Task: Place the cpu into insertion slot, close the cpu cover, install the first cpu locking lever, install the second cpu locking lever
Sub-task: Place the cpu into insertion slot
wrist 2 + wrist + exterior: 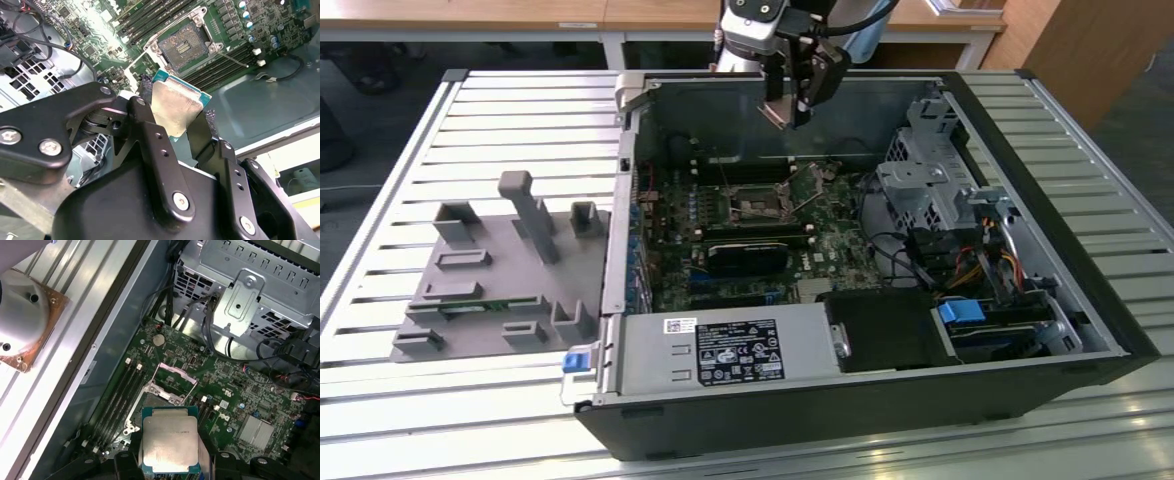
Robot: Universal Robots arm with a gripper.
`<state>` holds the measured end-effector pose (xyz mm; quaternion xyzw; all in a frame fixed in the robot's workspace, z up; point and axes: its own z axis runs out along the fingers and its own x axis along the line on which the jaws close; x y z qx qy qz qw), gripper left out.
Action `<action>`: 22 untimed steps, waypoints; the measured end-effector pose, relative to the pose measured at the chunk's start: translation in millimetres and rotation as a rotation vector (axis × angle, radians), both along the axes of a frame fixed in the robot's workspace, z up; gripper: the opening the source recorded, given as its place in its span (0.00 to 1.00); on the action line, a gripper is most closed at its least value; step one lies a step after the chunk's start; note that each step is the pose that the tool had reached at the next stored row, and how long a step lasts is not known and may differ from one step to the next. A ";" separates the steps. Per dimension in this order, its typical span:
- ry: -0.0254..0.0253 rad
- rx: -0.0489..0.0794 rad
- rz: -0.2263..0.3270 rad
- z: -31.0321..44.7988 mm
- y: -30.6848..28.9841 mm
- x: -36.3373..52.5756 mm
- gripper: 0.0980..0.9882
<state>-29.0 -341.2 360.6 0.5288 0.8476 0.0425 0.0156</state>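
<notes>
My gripper (791, 112) hangs over the far part of the open computer case, shut on the cpu (175, 106), a flat square chip with a silver-grey top. The black fingers (146, 107) clamp two opposite edges of the cpu (169, 442) in both wrist views. The insertion slot (754, 203) lies below on the green motherboard with its dark centre bare (183, 46). The cpu cover (174, 376), a thin metal frame, stands swung up at the slot's right side. A thin locking lever (233, 59) sticks out beside the slot. The cpu is well above the slot and not touching it.
The black case (1014, 330) has tall walls around the board. A metal drive cage (927, 185) with cables fills the exterior view's right; a power supply (720, 352) sits at the front. A black card (747, 256) lies near the slot. A grey fixture plate (494, 275) rests on the slatted table.
</notes>
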 end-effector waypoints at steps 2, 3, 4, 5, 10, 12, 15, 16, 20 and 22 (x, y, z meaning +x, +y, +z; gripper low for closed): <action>0.0000 0.000 -0.004 -0.1 0.0 0.0 0.48; 0.0000 0.000 -0.006 -0.2 0.0 0.0 0.48; 0.0000 0.000 -0.007 -0.3 0.0 0.0 0.48; 0.0000 0.000 -0.009 -0.3 0.0 0.0 0.48; 0.0000 0.000 -0.018 -0.7 0.0 0.0 0.48; 0.0000 0.000 -0.022 -0.8 0.0 0.0 0.48; 0.0001 0.000 -0.028 -1.0 0.0 0.0 0.48; 0.0000 0.000 -0.029 -1.1 0.0 0.0 0.48; 0.0000 0.000 -0.037 -1.4 0.0 0.0 0.48; 0.0000 0.000 -0.041 -1.6 0.0 0.0 0.48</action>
